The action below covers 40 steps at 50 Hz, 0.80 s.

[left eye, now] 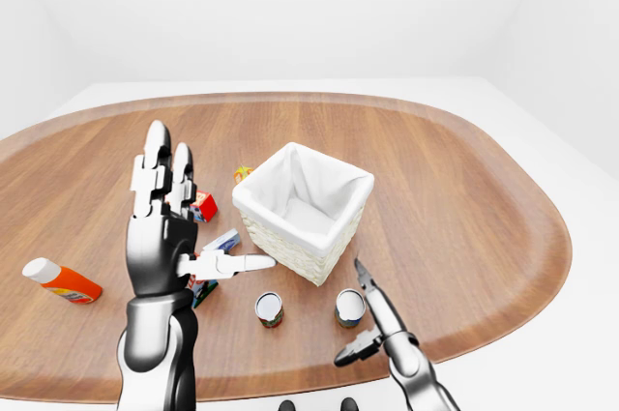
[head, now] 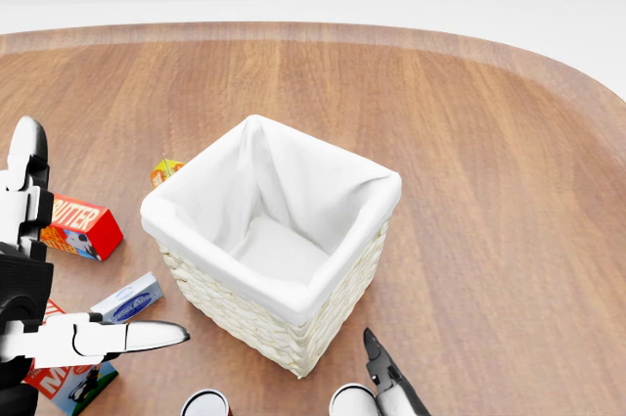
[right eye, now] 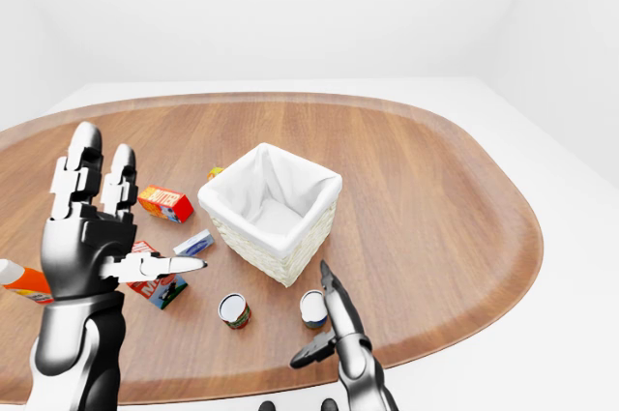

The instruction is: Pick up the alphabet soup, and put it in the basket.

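Left fingers (left eye: pixel 164 164): spread wide and upright on the raised left hand (left eye: pixel 160 237), thumb pointing right toward the basket; they hold nothing.
Right fingers (right eye: pixel 330 297): open, one pointing up and away, the thumb sticking out to the left; nothing is between them. The right hand (right eye: pixel 334 329) hangs low at the near edge, just right of a can.
Soup can (right eye: pixel 312 308): upright on the worktop, near side of the basket, just left of the right hand's long finger; whether they touch cannot be told. Its label is too small to read.
Second can (right eye: pixel 232 310): upright, left of the first, a little apart from it.
Basket (head: pixel 235 310): pale wicker with a white cloth lining, open top, standing mid-worktop with one corner toward the near edge.
Red box (head: pixel 86 225): lying left of the basket, lettering partly readable.
Small blue-and-white box (head: pixel 129 300): lying between the red box and the basket.
Orange bottle (left eye: pixel 60 280): on its side, far left, white cap to the left.
Worktop (left eye: pixel 464 208): oval, brown wood.
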{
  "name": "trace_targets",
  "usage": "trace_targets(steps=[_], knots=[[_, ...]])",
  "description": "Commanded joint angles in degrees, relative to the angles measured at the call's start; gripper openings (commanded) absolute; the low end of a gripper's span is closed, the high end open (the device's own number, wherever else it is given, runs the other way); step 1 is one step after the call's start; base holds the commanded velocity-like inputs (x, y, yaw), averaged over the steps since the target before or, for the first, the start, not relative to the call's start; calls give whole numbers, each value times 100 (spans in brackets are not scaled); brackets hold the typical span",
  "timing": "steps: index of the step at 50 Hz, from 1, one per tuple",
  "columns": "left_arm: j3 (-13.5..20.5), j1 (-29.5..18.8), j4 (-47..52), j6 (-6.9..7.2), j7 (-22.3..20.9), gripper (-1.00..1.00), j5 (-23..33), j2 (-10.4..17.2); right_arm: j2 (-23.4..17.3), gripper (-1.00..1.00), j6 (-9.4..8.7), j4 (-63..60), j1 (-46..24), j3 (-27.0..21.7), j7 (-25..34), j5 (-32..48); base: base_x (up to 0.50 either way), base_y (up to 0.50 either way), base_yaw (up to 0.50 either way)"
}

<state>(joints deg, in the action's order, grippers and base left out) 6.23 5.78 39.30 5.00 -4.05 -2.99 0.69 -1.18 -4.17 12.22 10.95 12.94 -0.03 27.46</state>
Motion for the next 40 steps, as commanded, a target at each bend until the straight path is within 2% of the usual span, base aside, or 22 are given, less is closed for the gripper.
trace_targets(steps=[1, 12, 25, 40], knots=[[-14, 2, 21, 0, 0, 100, 7, -2, 19, 100, 29, 126, -53, -38, 43, -10, 0, 0, 0], [-12, 17, 22, 0, -7, 100, 0, -6, 45, 100, 17, 246, -118, -67, 62, -24, 0, 0, 0], [0, 6, 15, 0, -5, 100, -16, -2, 74, 100, -83, 407, -211, -94, 75, -9, 0, 0, 0], [4, 0, 37, 0, -7, 100, -12, 1, 76, 100, -45, 527, -252, -111, 67, 30, 0, 0, 0]])
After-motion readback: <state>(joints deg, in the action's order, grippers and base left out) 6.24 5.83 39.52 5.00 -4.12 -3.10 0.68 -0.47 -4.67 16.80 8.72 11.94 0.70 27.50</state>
